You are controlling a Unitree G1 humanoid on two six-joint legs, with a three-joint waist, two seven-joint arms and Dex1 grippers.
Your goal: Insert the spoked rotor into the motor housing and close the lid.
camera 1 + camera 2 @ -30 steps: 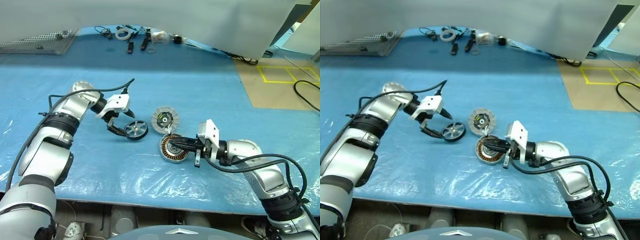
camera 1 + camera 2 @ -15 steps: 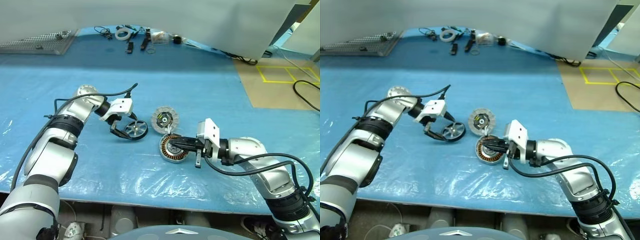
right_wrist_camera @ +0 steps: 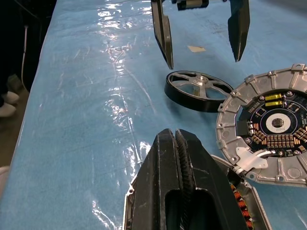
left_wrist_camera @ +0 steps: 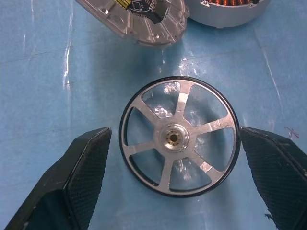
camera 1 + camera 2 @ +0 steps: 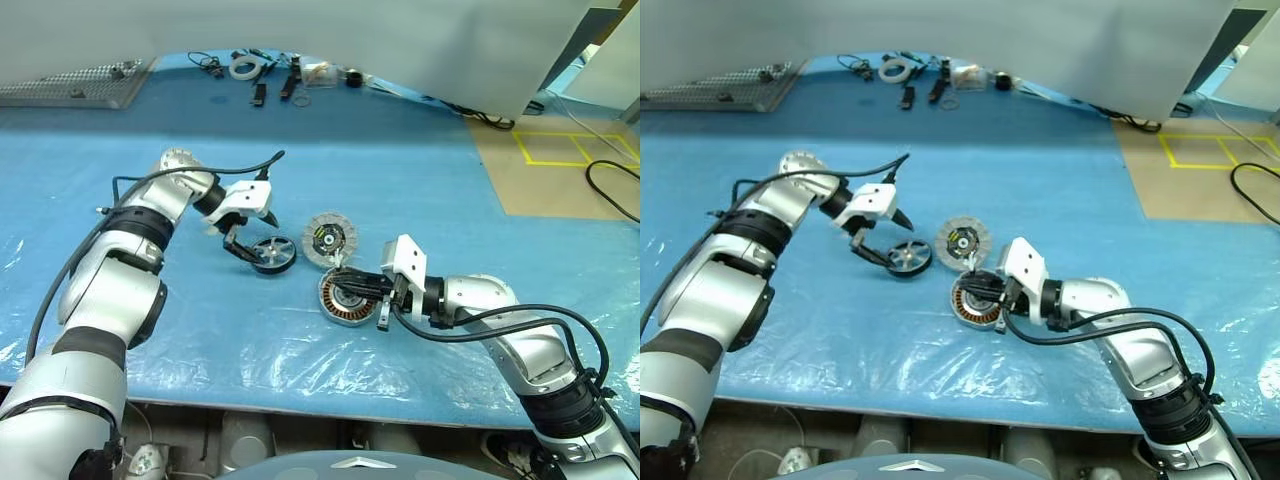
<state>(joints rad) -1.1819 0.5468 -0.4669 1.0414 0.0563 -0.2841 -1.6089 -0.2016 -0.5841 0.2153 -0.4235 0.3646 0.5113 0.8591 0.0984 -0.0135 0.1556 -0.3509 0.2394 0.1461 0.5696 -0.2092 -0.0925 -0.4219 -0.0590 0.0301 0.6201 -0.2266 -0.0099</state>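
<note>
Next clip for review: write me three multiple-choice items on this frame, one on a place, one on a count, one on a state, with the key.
1. Where does the spoked rotor lie?
A. on the blue table cover, between the open jaws of the left gripper
B. inside the motor housing
C. on top of the lid

2. How many spokes does the rotor have?
A. three
B. six
C. nine

3. How do the jaws of the right gripper stand?
A. wide open
B. shut on the lid
C. shut, pressed together over the housing's rim

Key: 1 A, the left wrist view shows a black finger either side of it, apart from the rim. 2 B, six silver spokes meet the hub. 3 C, the right wrist view shows no gap.
</note>
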